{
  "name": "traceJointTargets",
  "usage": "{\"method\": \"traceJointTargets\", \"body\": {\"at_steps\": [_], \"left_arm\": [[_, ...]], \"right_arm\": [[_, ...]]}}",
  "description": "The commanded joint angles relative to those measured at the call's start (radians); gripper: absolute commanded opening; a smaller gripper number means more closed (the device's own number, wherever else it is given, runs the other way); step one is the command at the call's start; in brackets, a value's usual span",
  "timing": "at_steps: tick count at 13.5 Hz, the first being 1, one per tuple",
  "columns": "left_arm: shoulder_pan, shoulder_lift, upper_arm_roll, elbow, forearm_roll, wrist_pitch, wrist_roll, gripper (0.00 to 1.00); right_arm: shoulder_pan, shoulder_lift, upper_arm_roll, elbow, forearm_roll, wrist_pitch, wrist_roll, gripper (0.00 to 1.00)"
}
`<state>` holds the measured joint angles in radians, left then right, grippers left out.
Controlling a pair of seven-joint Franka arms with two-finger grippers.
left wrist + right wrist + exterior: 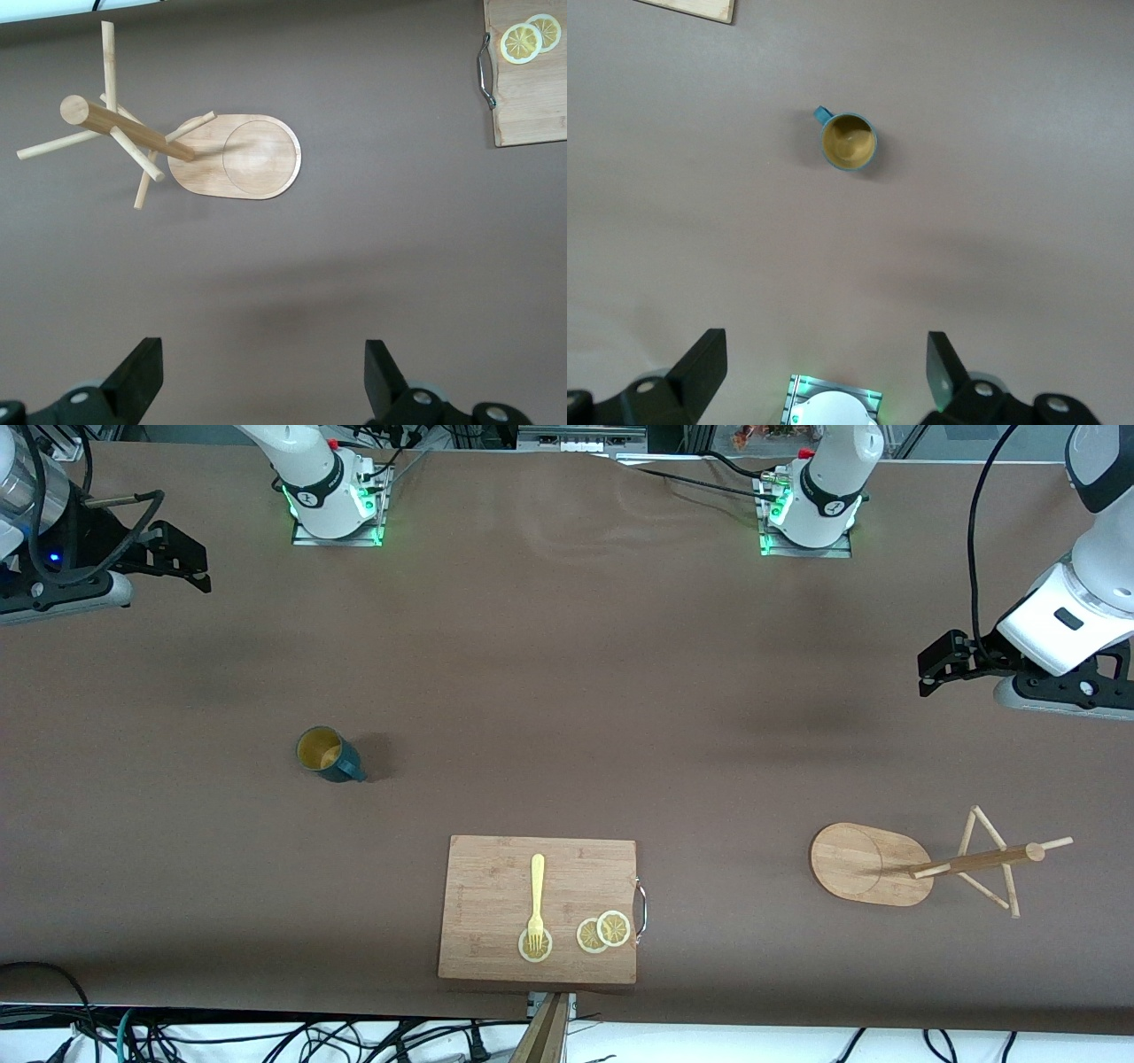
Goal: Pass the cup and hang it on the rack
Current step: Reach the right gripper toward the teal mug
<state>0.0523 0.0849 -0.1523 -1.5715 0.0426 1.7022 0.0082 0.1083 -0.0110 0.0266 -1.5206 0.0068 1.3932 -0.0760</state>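
Toward the right arm's end of the table (567, 691), the cup (329, 754) stands upright, within reach of the right pincer (824, 367), jaws wide; the left pincer (264, 372), also wide, waits over bare table on the robots' side of the rack (921, 864) for the handover.

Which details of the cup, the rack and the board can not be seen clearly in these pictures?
- Cup handle: hidden by the cup's body in the front view; shows only small in the right wrist view.
- Rack pegs: they overlap, so their count is unclear.
- Cutting board: cut off by the left wrist view's edge.
- Slice under the fork: partly covered.

Front camera high, facing robots; wrist cameras look down; rack (873, 863) (239, 158) shared front/left.
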Motion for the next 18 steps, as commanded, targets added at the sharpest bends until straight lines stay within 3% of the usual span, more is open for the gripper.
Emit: {"method": "traceJointTargets", "body": {"at_steps": [1, 8, 12, 14, 18], "left_arm": [[0.003, 0.006, -0.001, 0.024, -0.01, -0.013, 0.01, 1.0], [0.003, 0.007, -0.001, 0.024, -0.01, -0.013, 0.012, 1.0], [0.003, 0.007, -0.001, 0.024, -0.01, -0.013, 0.013, 1.0], [0.003, 0.006, -0.003, 0.022, -0.01, -0.013, 0.013, 1.0], [0.003, 0.006, -0.003, 0.024, -0.01, -0.013, 0.015, 1.0]], "right_arm": [[-0.001, -0.036, -0.001, -0.038, 0.006, 0.015, 0.016, 1.0], [-0.007, -0.014, -0.005, -0.01, 0.001, 0.015, 0.013, 1.0], [-0.009, 0.003, -0.075, -0.01, 0.008, 0.021, 0.003, 1.0], [-0.009, 0.009, -0.082, -0.01, 0.012, 0.032, 0.016, 1.0], [-0.013, 0.088, -0.086, -0.015, 0.016, 0.049, 0.016, 1.0]]}}
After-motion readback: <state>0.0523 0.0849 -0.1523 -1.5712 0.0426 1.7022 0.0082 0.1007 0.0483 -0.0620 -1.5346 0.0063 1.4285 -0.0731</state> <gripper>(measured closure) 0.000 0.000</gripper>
